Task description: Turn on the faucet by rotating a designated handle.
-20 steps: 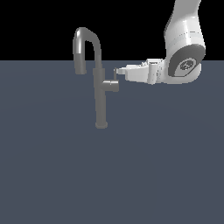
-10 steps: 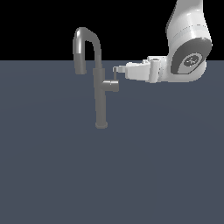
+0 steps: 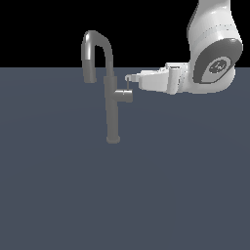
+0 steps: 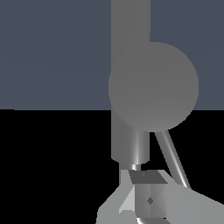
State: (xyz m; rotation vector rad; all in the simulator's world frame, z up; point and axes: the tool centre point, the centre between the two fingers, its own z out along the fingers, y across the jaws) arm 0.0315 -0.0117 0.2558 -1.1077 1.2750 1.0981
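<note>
The dark-grey faucet stands upright, and its gooseneck spout hooks over toward the exterior view's left. The handle is a short stub that juts from the post toward the exterior view's right. A thin pin lever rises from its end. My gripper reaches in level from the right, shut, its tip at the top of the pin. In the wrist view the handle's round end face fills the middle. The pin lever runs just beside my gripper, whose fingers hold nothing between them.
A plain blue-grey surface stretches all around the faucet's base. My white arm hangs at the exterior view's upper right.
My gripper has crept toward the exterior view's left and slightly up, closing on the top of the pin. The faucet and handle look unchanged.
</note>
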